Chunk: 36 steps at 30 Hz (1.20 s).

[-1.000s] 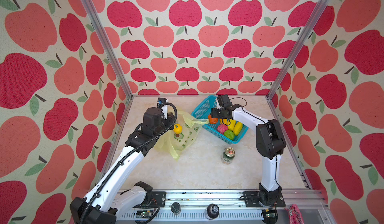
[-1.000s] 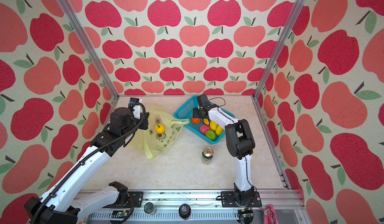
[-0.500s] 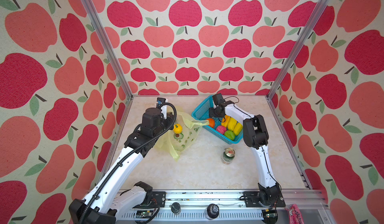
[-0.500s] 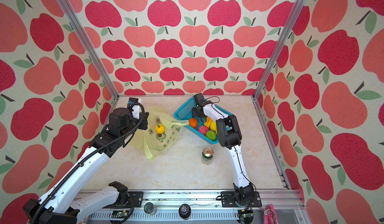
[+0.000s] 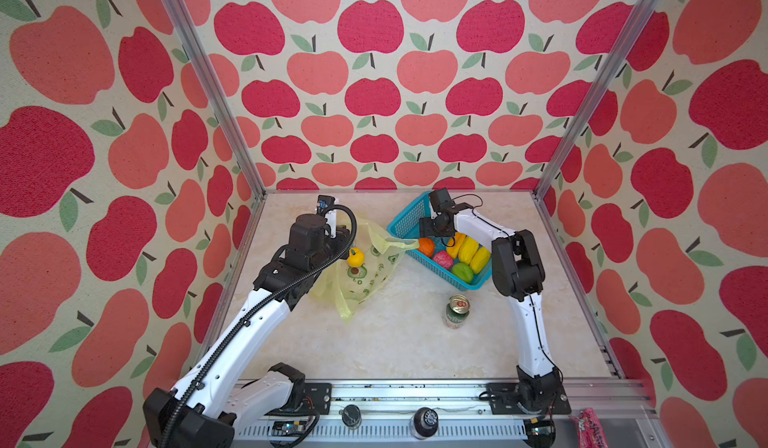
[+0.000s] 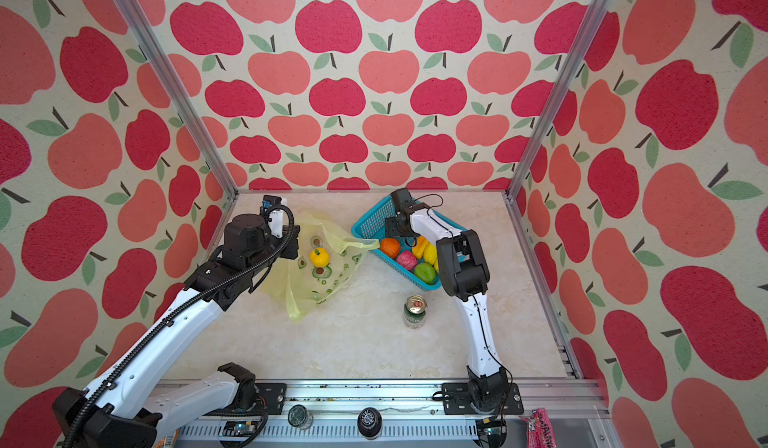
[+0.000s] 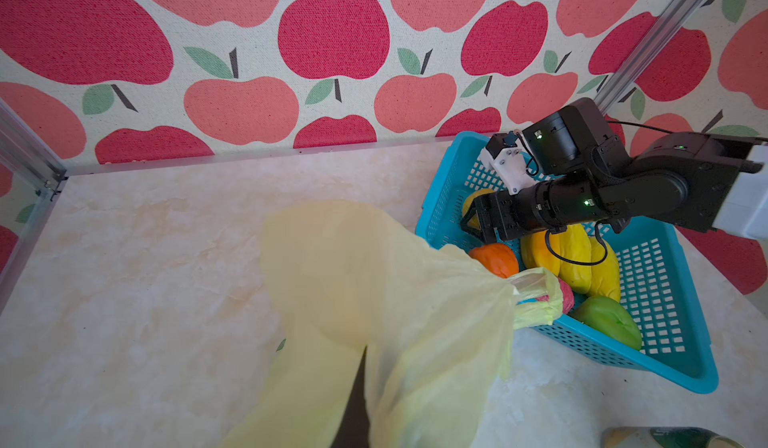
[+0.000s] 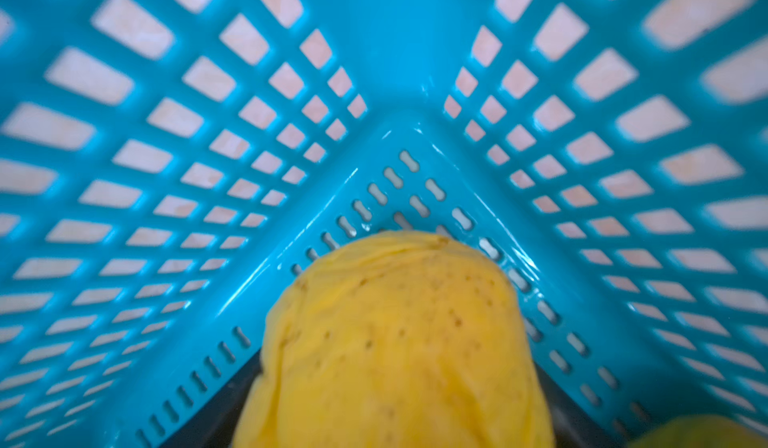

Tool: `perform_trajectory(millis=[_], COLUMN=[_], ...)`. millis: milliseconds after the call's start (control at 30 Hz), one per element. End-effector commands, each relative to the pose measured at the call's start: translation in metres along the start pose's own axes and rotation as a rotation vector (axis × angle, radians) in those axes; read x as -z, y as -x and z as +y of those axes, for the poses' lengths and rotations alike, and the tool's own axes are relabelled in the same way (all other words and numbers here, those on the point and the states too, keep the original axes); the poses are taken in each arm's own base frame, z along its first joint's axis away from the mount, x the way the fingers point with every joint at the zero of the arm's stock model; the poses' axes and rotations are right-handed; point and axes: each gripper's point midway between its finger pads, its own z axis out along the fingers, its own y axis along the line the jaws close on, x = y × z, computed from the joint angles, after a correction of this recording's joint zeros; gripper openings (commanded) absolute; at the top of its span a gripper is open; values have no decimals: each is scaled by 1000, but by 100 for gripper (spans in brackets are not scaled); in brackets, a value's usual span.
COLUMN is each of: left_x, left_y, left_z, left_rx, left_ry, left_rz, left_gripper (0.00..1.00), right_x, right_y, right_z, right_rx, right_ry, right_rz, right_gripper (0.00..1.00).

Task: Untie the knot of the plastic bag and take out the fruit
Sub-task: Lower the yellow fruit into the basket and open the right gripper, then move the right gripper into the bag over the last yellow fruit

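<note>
My left gripper point(image 5: 338, 234) is shut on the pale-yellow plastic bag point(image 5: 365, 277), holding one side up off the table; the plastic point(image 7: 374, 300) hides its fingers. A small yellow-orange fruit point(image 5: 355, 257) lies in the bag. No knot shows; a loose handle loop point(image 7: 536, 296) drapes over the teal basket's rim point(image 5: 405, 217). My right gripper point(image 5: 428, 234) reaches into the basket's far corner with a yellow fruit point(image 8: 395, 342) between its fingers; whether they still press it is unclear. Orange point(image 5: 426, 246), pink point(image 5: 442, 259), green point(image 5: 462, 272) and yellow point(image 5: 471, 252) fruit lie in the basket.
A green drink can point(image 5: 458, 309) stands on the table in front of the basket. Apple-patterned walls with metal corner posts close in three sides. A pink packet point(image 5: 590, 425) lies outside on the front rail at the right.
My right arm has kept its gripper with the yellow fruit at the basket's far corner, its elbow shifting inward. My left arm and the bag have stayed put.
</note>
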Motion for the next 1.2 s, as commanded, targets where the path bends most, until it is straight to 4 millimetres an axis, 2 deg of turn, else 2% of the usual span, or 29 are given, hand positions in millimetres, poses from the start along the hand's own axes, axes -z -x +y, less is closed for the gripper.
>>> perform_trajectory(millis=[0, 200, 300, 433, 500, 567, 633, 733, 833, 900, 1033, 1167], left_x=[7, 6, 6, 9, 10, 9, 7, 4, 6, 8, 11, 9], left_y=[12, 12, 12, 14, 14, 14, 13, 11, 11, 11, 13, 12], left_z=[-3, -2, -2, 0, 1, 0, -1, -1, 0, 1, 0, -1], left_rx=[-15, -15, -16, -19, -16, -12, -10, -8, -5, -3, 0, -1], left_ry=[-6, -3, -2, 8, 4, -1, -4, -2, 2, 5, -1, -7], left_rz=[-30, -29, -29, -32, -43, -46, -37, -21, -20, -26, -42, -32], left_gripper=[0, 0, 0, 0, 0, 0, 0, 0, 0, 0, 0, 0], right_x=[57, 143, 186, 237, 256, 269, 279, 297, 315, 315, 298, 263], right_y=[31, 48, 51, 40, 25, 2, -26, -61, -84, -94, -115, -123], right_z=[-5, -9, 1, 36, 60, 86, 112, 149, 180, 195, 225, 240], right_rx=[-30, -82, -80, 1, 104, 225, 359, 538, 661, 705, 799, 813], right_ry=[-1, 38, 87, 175, 202, 220, 254, 362, 452, 486, 500, 484], right_rz=[-150, -391, -515, -606, -634, -664, -706, -793, -837, -834, -789, -714], right_gripper=[82, 84, 83, 76, 68, 61, 53, 45, 38, 37, 36, 36])
